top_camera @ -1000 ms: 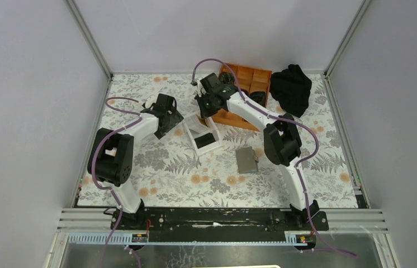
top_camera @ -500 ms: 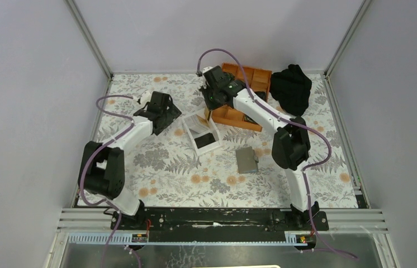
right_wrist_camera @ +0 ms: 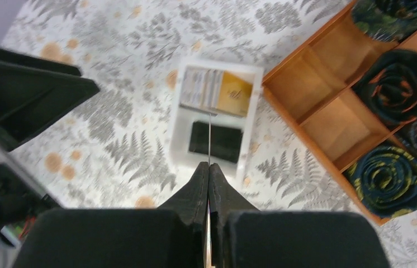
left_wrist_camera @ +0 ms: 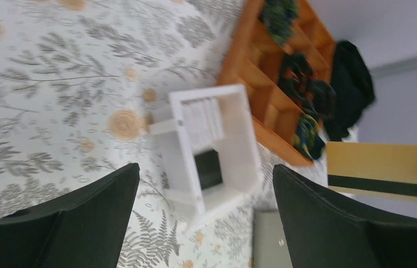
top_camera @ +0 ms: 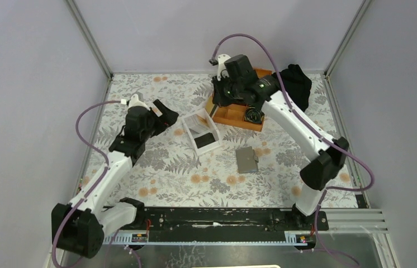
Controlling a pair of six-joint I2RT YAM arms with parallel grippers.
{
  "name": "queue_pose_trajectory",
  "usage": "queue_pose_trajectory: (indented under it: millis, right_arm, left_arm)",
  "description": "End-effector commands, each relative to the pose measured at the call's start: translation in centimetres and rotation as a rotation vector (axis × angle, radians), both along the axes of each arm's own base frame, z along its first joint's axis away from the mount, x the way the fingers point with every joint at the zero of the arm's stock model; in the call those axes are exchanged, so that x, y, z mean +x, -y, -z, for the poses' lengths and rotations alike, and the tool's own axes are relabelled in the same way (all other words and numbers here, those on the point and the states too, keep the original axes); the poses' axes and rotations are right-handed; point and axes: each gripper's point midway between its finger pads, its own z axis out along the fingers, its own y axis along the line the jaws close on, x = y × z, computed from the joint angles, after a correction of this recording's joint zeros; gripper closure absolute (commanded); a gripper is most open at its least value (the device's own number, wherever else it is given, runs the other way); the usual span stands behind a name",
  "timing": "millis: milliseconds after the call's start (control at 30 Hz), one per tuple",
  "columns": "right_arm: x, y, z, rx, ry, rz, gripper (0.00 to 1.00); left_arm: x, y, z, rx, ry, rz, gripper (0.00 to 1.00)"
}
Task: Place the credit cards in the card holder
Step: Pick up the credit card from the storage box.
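Right end effector (right_wrist_camera: 208, 170) clamps 1 tan-gold credit card (left_wrist_camera: 382, 162) edge-on above white 2-compartment box (top_camera: 202, 132), evidently bound for flat grey card holder (top_camera: 246, 159); left end effector (left_wrist_camera: 205, 173) wide open, empty.

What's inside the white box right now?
White box, far compartment: pale upright cards or dividers, a tan-gold card at one end. Near compartment: one dark flat item. Whatever lies under it is covered. The right gripper with its held card overlaps the near rim.
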Motion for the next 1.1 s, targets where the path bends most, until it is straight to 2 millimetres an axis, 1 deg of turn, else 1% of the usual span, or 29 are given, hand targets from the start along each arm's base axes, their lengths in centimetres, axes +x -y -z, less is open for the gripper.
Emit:
queue_pose_trajectory:
  millis: [0,33,67,100,133,167,233,333,367,500,600,667,733,900,1067]
  right_arm:
    - [-5.5,-0.2,-1.7,0.11,-0.126,-0.111,1.0]
    - [-6.5,-0.2,-2.1,0.133,-0.144,-0.129,1.0]
    - [-7.4,-0.3,-1.9,0.147,-0.174,-0.152,1.0]
    - [-8.4,-0.2,-2.5,0.174,-0.184,-0.172,1.0]
    - [-9.4,-0.3,-2.7,0.194,-0.208,-0.199,1.0]
    - [-10.2,-0.3,-2.7,0.209,-0.227,-0.217,1.0]
    - [-11.6,-0.2,-2.5,0.234,-0.263,-0.243,1.0]
    - [-13.2,0.0,-3.0,0.276,-0.295,-0.274,1.0]
    - [-13.9,0.0,-2.7,0.285,-0.318,-0.286,1.0]
    - [-15.4,0.1,-2.6,0.322,-0.367,-0.316,1.0]
    - [-16.0,0.1,-2.5,0.342,-0.39,-0.33,1.0]
    - [-16.1,0.1,-2.6,0.363,-0.405,-0.336,1.0]
    - [-16.1,0.1,-2.7,0.383,-0.425,-0.342,1.0]
    - [-15.6,-0.2,-2.1,0.412,-0.477,-0.358,1.0]
    - [-15.4,-0.7,-1.6,0.441,-0.522,-0.388,1.0]
  left_arm:
    - [-2.1,5.1,-4.3,-0.09,0.239,0.348,0.05]
    - [-2.9,5.8,-4.6,-0.109,0.26,0.407,0.05]
    - [-3.7,6.7,-5.1,-0.13,0.28,0.472,0.05]
    - [-4.5,7.4,-5.6,-0.149,0.301,0.528,0.05]
    - [-5.5,8.1,-6.1,-0.171,0.32,0.59,0.05]
    - [-6.1,8.5,-6.4,-0.184,0.338,0.628,0.05]
    - [-7.2,9.0,-6.8,-0.205,0.359,0.687,0.04]
    - [-8.8,9.8,-7.1,-0.242,0.371,0.771,0.04]
    - [-9.2,10.0,-7.2,-0.251,0.372,0.794,0.04]
    - [-10.8,10.6,-6.8,-0.288,0.36,0.878,0.05]
    - [-11.9,11.0,-6.5,-0.324,0.35,0.939,0.09]
    - [-12.5,11.2,-6.0,-0.347,0.336,0.966,0.12]
    - [-12.9,11.3,-5.9,-0.365,0.334,0.979,0.13]
    - [-13.5,11.4,-6.0,-0.396,0.335,1.0,0.14]
    - [-13.5,11.6,-5.8,-0.402,0.324,1.014,0.16]
